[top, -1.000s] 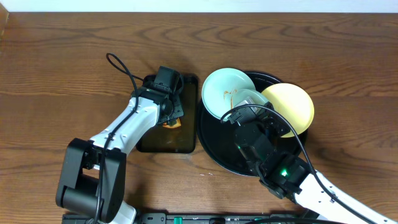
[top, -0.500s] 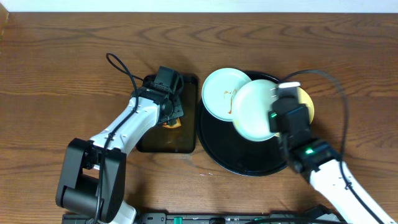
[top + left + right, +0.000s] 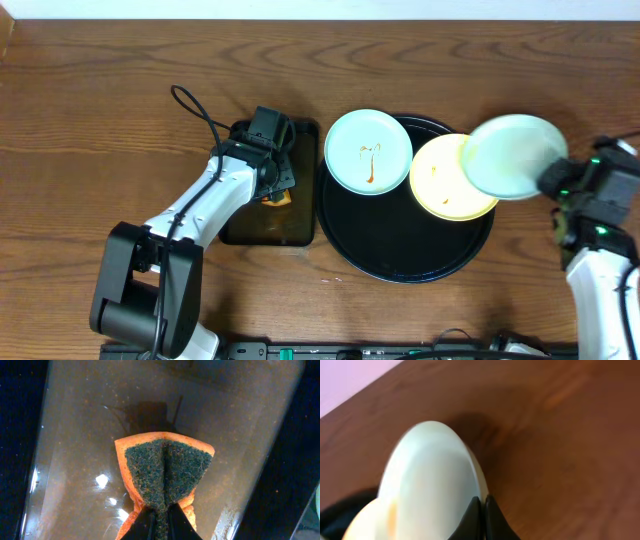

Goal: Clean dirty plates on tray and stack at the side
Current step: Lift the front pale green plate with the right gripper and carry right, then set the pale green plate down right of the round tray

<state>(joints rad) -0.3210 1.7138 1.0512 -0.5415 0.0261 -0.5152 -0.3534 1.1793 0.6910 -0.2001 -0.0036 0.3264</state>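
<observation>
A brown wooden table point(image 3: 100, 100) carries the round black tray point(image 3: 400, 262) right of centre, with a smaller rectangular tray point(image 3: 302, 225) just left of it. On the round tray lie a mint plate point(image 3: 368, 150) with a brown smear, at far left, and a yellow plate point(image 3: 445, 185) to its right. The right gripper point(image 3: 481, 510) is clamped on the rim of a second mint plate point(image 3: 513, 155), held tilted above the tray's right rim, its wider span running left-right. The left gripper point(image 3: 159, 519) pinches a folded orange sponge point(image 3: 166, 467) over the rectangular tray.
</observation>
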